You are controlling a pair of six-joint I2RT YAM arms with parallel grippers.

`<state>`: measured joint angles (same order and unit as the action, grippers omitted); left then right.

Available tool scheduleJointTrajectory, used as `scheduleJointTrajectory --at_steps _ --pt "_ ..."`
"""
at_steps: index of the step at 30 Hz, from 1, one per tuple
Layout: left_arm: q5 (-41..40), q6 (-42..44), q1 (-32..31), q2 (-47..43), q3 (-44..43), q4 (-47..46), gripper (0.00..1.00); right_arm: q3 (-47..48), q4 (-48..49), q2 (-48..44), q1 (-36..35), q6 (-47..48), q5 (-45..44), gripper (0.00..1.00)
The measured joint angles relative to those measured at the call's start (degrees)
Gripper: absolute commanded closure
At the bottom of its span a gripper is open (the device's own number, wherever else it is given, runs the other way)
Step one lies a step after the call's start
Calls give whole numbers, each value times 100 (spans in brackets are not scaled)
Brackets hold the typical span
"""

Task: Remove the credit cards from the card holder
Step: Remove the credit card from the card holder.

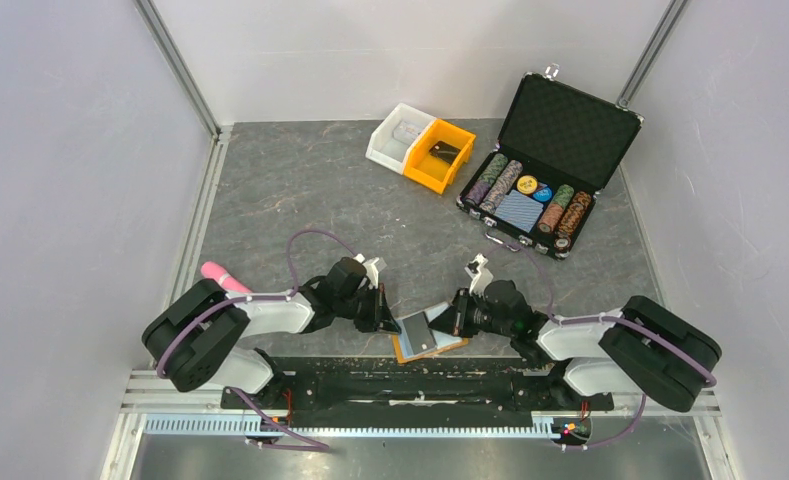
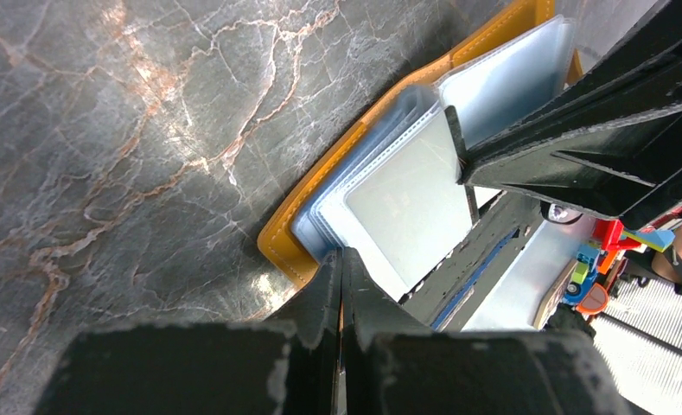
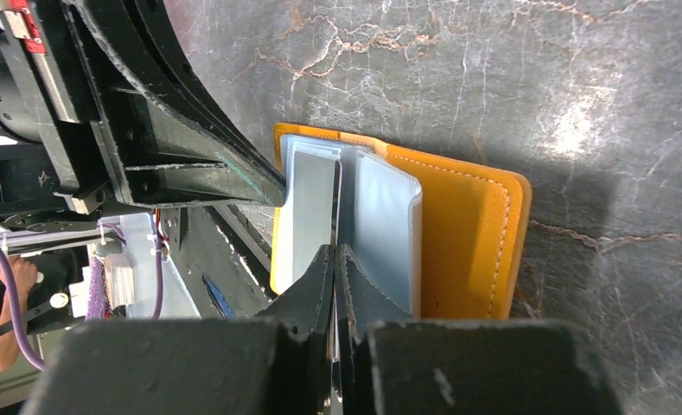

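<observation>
Lying open on the dark marbled bench (image 1: 300, 190), at its near edge between the two arms, is the card holder (image 1: 428, 335), orange-tan outside, its clear and light blue sleeves (image 3: 389, 225) fanning upward. The left hand (image 1: 389, 322) is closed, pinching the holder's orange edge near one corner. The right hand (image 1: 454, 318) is closed too, its tips meeting among the sleeves; whether they are gripping one is unclear. An orange bin (image 1: 438, 155) and an open chip case (image 1: 550, 170) are sitting close together, at the far side.
</observation>
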<state>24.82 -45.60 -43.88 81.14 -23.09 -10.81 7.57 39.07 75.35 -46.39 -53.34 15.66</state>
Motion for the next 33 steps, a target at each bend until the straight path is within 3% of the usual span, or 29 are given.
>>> scheduleJointTrajectory --at_steps 22,25,29,33 --pt "20 4 -2 55 -111 131 96 55 -1716 -1486 387 555 -267 100" --pt "-20 7 -2 17 -151 247 90 101 -1985 -1725 487 699 -356 100" --pt "-83 7 -2 -170 -153 474 72 166 -2282 -1989 619 870 -400 100" --pt "-90 7 -2 -409 -179 680 61 251 -2503 -2284 695 977 -398 100"
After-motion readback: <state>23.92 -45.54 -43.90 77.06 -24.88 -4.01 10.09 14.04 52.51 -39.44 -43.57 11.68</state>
